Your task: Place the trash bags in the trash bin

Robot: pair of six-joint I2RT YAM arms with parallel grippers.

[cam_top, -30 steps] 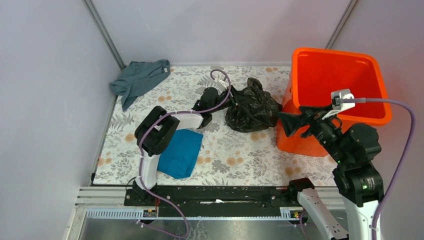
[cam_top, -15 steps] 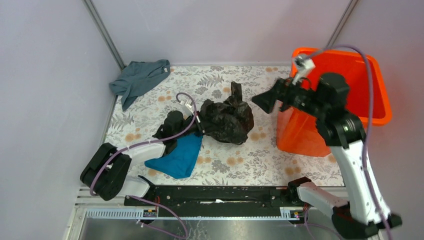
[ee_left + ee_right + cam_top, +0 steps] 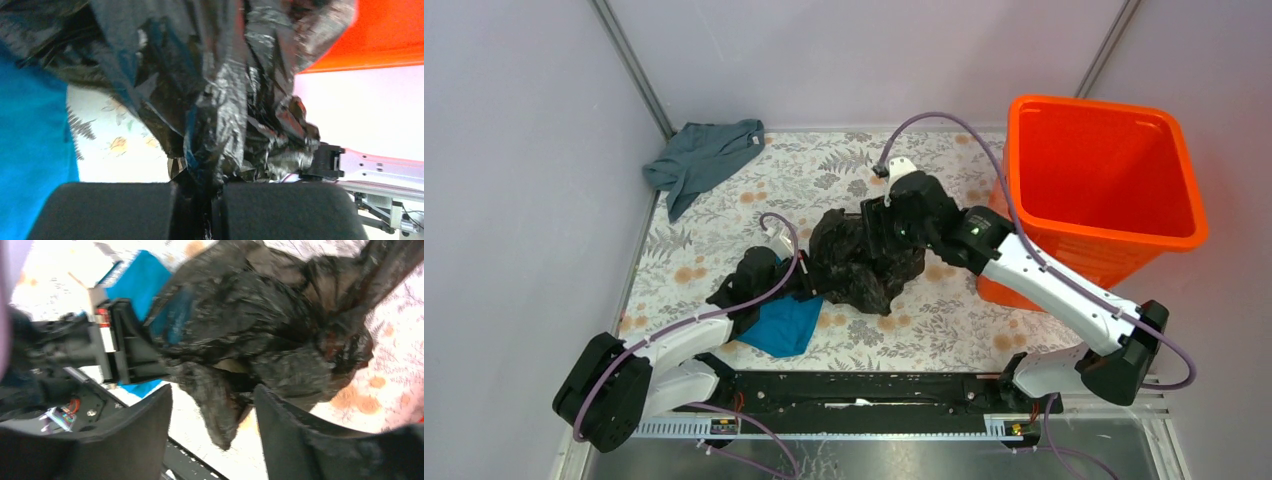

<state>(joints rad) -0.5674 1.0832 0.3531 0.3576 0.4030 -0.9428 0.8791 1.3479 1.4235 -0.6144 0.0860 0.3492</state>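
From above, we see the black trash bag lying on the floral table, just left of the orange trash bin. At our left wrist, the left gripper pinches the bag tight. At our right wrist, the right gripper gapes above the bag.

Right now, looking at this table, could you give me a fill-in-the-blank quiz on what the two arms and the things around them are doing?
1. The left gripper is ____ on the black trash bag.
2. The right gripper has its jaws ____, above that bag.
3. The trash bin, with no bag inside, is coloured ____.
4. The cloth beside the left gripper is ____, unlike the grey cloth in the far corner.

Missing words: shut; open; orange; blue.
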